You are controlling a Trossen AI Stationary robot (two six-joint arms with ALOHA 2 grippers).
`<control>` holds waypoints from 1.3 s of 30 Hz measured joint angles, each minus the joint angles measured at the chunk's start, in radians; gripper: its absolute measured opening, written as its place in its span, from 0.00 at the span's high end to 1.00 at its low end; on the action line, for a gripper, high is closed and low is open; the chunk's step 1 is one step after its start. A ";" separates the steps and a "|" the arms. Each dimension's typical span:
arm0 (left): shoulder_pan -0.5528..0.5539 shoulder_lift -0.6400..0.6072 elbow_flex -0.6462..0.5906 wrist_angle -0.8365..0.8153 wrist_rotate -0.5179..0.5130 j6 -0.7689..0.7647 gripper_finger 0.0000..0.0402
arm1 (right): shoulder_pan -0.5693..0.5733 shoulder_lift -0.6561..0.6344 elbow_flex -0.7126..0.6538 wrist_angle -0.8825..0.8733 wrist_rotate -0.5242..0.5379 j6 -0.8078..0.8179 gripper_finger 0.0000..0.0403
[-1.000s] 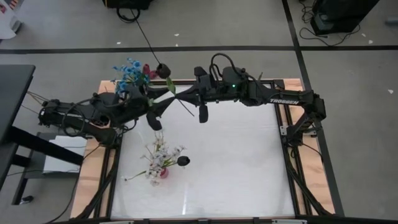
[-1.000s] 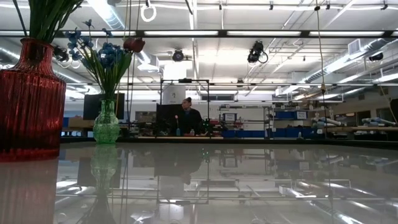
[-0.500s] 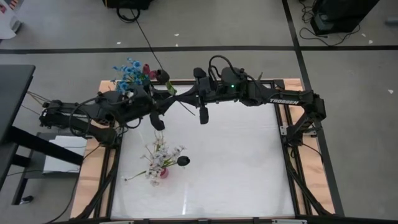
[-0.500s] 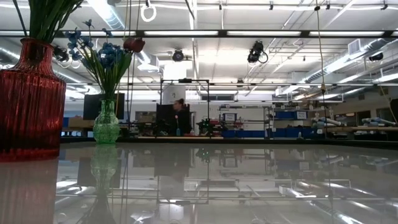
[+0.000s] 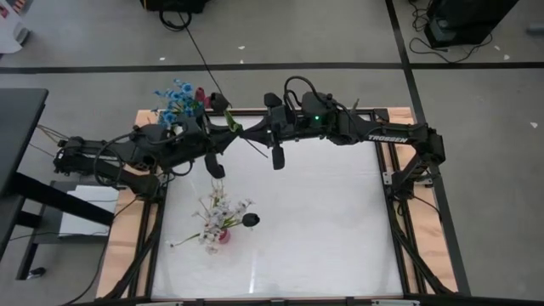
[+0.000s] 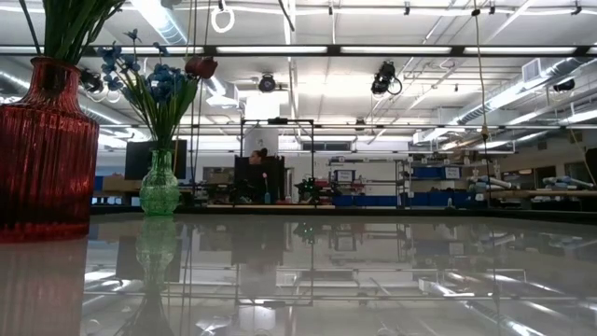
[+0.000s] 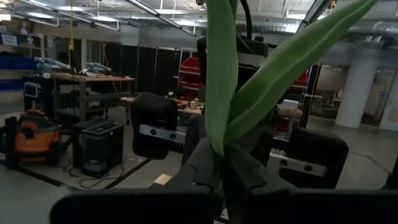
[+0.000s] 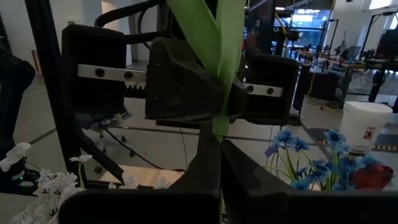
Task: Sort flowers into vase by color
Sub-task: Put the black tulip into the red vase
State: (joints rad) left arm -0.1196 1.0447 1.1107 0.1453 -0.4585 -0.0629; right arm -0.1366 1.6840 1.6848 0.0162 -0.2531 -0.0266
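- High view: Both pincers meet over the far-left part of the table. The left gripper and the right gripper are each clamped on the stem of one dark-headed flower, whose head lies just beside the blue flowers at the far-left corner. A red vase with white flowers stands nearer, well apart. The risk, as I judge it: with two grips on one thin stem, any pull in opposite directions could kink or snap it.
- Low view: neither arm shows. A green vase holds the blue blooms far off on the left, with a dark head beside them; the red one fills the near left edge. Both vases are narrow-necked, so a stem lowered off-centre could catch a rim, or nudge the light green vase over.
- Left wrist view: the left fingers are together on the stem where a broad green leaf rises, the other arm's jaws close behind. If only leaf is pinched, the flower may slip when the right arm lets go.
- Right wrist view: the right fingers are shut on the same stem just beside the left arm's jaws. The grips sit so close that the fingers could collide during the handover.
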 joint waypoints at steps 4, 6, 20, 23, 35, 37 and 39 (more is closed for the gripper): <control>0.000 -0.014 0.000 -0.031 0.000 0.072 0.97 | -0.001 0.001 0.000 -0.004 0.021 0.007 0.93; -0.001 -0.037 0.001 -0.099 0.000 0.082 0.97 | -0.001 0.001 0.000 -0.011 0.055 0.011 0.88; -0.105 -0.260 0.093 -0.894 0.131 0.055 0.96 | -0.014 -0.001 0.001 -0.273 0.262 0.269 0.72; -0.132 -0.280 0.094 -0.955 0.132 0.051 0.96 | 0.003 -0.001 0.001 -0.302 0.270 0.305 0.72; -0.195 -0.353 0.093 -1.204 0.146 0.035 0.96 | 0.157 -0.001 0.001 -0.349 0.674 0.541 0.72; -0.205 -0.376 0.093 -1.212 0.164 0.063 0.96 | 0.186 -0.001 0.001 -0.360 0.729 0.576 0.72; -0.213 -0.406 0.093 -1.213 0.186 0.084 0.96 | 0.212 -0.001 0.001 -0.372 0.783 0.624 0.72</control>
State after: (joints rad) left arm -0.3322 0.6386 1.2041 -1.0682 -0.2720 0.0213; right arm 0.0755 1.6829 1.6856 -0.3556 0.5295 0.5972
